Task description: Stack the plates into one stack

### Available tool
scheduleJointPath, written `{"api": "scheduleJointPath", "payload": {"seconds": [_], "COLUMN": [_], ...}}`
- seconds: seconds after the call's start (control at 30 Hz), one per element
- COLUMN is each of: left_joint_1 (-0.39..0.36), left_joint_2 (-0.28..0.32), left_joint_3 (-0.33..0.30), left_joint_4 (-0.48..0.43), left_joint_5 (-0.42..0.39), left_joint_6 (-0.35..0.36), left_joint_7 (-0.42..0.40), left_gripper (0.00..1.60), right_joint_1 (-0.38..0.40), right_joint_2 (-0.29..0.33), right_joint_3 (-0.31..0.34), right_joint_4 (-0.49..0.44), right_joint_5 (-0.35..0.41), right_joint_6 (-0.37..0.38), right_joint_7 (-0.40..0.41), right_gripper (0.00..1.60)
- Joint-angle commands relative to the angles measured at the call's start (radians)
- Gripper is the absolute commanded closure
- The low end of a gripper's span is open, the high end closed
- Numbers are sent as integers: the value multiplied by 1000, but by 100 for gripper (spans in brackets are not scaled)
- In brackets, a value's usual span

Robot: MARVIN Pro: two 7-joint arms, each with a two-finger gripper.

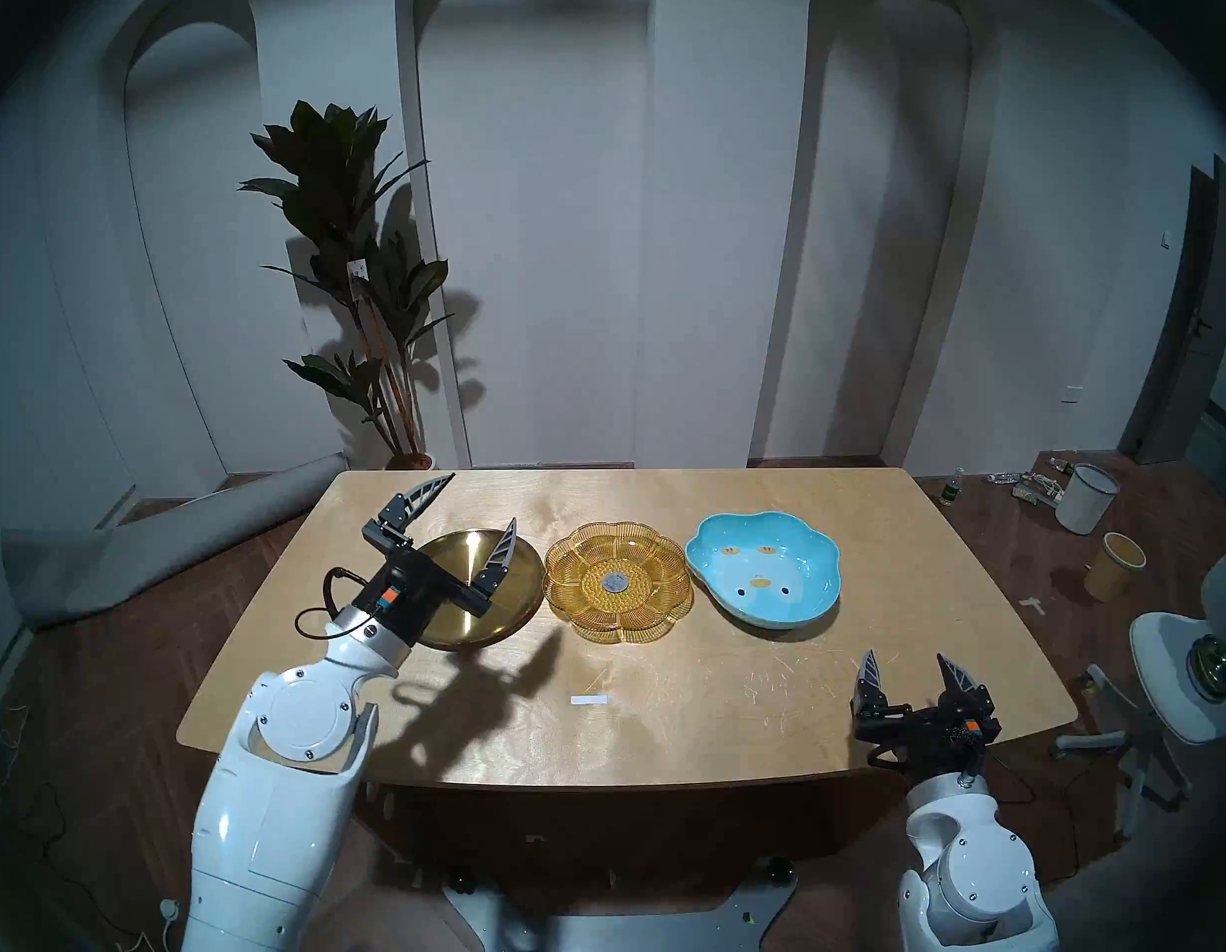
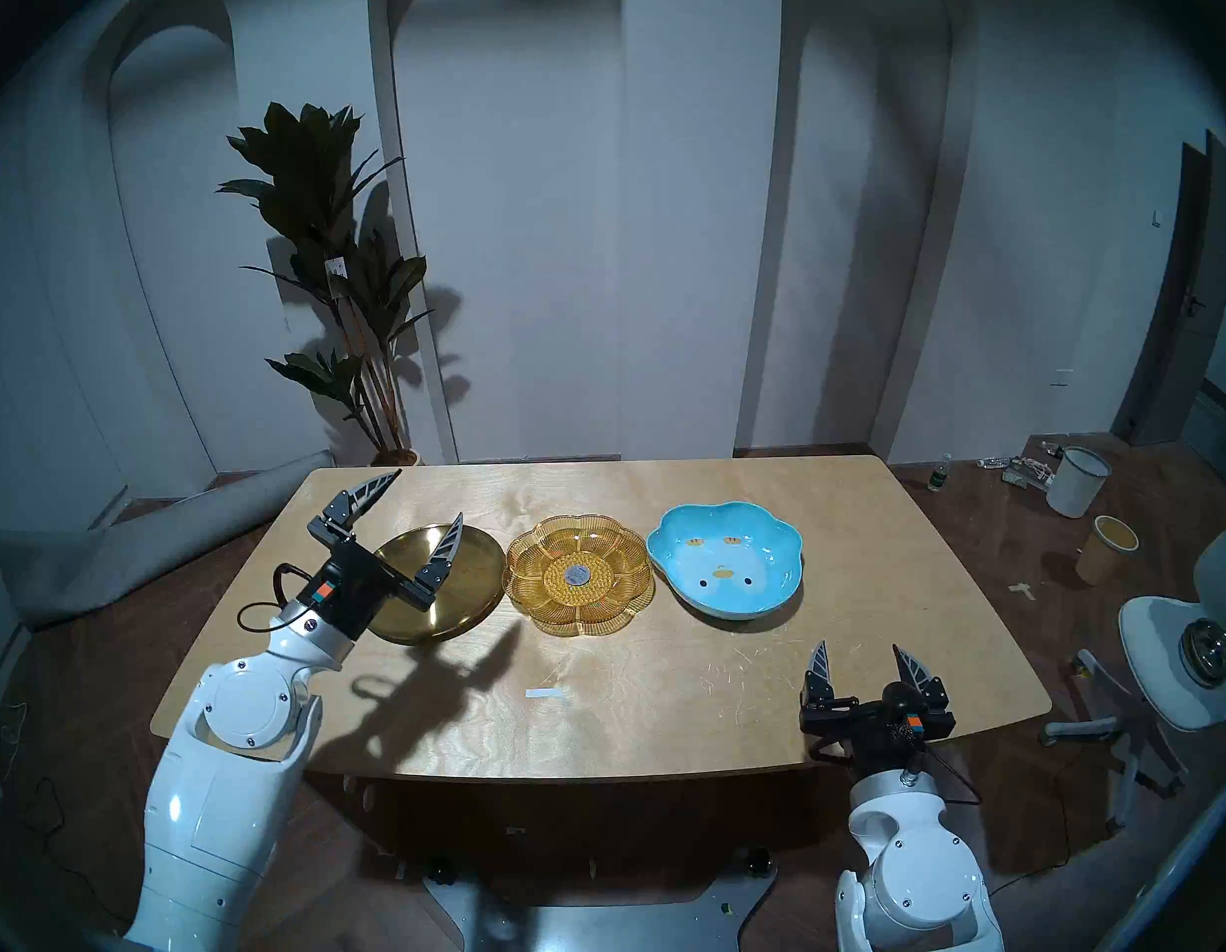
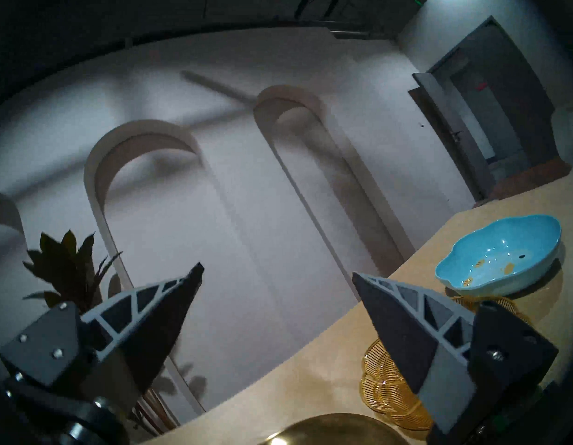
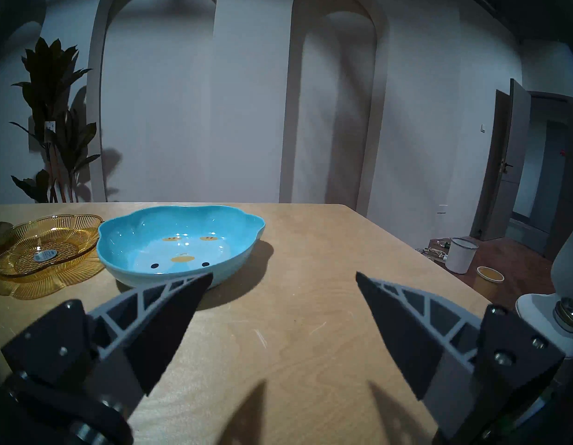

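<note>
From the head views, three plates lie in a row on the wooden desk [image 1: 871,538], unstacked: the gold metal plate [image 1: 459,614] on the left, the amber flower plate [image 1: 617,590] just beside it in the middle, and the blue lobed dish [image 1: 765,569] slightly apart on the right. The left gripper [image 1: 476,511] hovers over the gold plate, fingers spread and empty; the right gripper [image 1: 914,669] hangs near the desk's front right corner, fingers spread, holding nothing. A small white strip [image 1: 588,700] lies on the desk in front of the plates, and a potted plant [image 1: 356,243] stands behind the desk. The left wrist view shows the gold plate's rim below spread fingers [image 3: 163,309]. The right wrist view shows the blue dish just beyond its spread fingers [image 4: 169,319], with bare desk between them.
</note>
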Motion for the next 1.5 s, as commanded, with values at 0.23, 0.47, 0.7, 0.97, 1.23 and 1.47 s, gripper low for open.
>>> {"api": "scheduleJointPath", "payload": {"seconds": [0.23,0.47,0.7,0.97,1.23,1.47], "left_joint_1": [-179,-197,-248,-318,-394,-414], "left_joint_2": [103,153,207,231,234,242], "left_joint_3": [28,66,84,105,164,212], "left_joint_4": [137,123,122,123,133,137], "left_joint_5": [20,119,230,390,581,701], "left_joint_6": [-227,-350,-450,-480,-480,-480], "left_joint_7": [-78,-118,-169,-208,-236,-240], "left_gripper": [0,0,0,0,0,0], "right_joint_1": [-3,-2,0,3,6,8], "right_joint_2": [-1,-2,-3,-5,-7,-9], "right_joint_3": [2,5,7,10,14,17], "right_joint_4": [-29,-25,-21,-18,-15,-13], "right_joint_5": [3,6,9,12,15,17], "right_joint_6": [-25,-23,-21,-21,-20,-20], "right_joint_7": [9,15,20,27,36,40], "right_gripper": [0,0,0,0,0,0]}}
